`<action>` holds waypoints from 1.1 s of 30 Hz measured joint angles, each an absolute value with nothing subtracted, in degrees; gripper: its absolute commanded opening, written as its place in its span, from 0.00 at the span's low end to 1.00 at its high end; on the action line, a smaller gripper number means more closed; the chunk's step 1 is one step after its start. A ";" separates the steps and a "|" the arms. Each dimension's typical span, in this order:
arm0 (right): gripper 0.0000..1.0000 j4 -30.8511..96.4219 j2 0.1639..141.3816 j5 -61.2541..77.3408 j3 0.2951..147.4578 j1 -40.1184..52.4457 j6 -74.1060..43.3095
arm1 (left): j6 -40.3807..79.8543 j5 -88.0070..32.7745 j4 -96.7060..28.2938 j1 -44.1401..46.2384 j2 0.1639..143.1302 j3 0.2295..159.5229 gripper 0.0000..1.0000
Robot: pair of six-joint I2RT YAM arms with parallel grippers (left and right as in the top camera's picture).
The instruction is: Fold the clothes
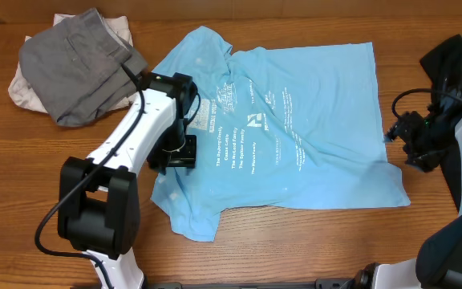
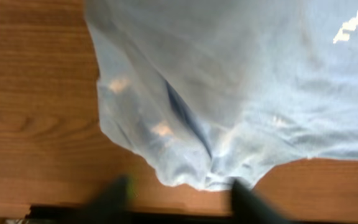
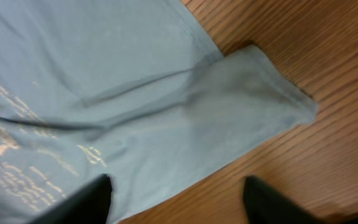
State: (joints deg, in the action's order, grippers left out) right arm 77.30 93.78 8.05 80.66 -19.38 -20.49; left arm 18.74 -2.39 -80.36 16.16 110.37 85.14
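The light blue T-shirt (image 1: 287,128) lies spread and wrinkled on the wooden table, white print facing up. My left gripper (image 1: 175,152) hovers over the shirt's left edge near a sleeve; in the left wrist view its fingers (image 2: 182,196) are apart and empty just off the sleeve's rumpled hem (image 2: 191,168). My right gripper (image 1: 399,132) is at the shirt's right edge; in the right wrist view its fingers (image 3: 176,196) are wide apart and empty above the shirt's edge (image 3: 166,137), with a corner of the bottom hem beyond.
A grey garment (image 1: 79,64) lies folded on an off-white one (image 1: 22,88) at the back left. A black garment (image 1: 459,56) sits at the far right edge, behind the right arm. Bare wood table (image 1: 311,241) runs along the front.
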 measured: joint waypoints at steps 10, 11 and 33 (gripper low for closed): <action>0.21 67.77 93.76 7.90 69.97 -19.38 -22.83 | 18.02 -4.10 -71.42 12.86 110.37 74.35 0.04; 0.21 67.31 93.76 8.14 69.71 -19.38 -23.14 | 18.00 -4.12 -70.72 12.86 110.37 73.47 0.04; 0.09 60.69 95.11 8.80 67.81 -19.38 -28.08 | 18.44 -9.28 -60.18 5.74 108.05 61.65 0.04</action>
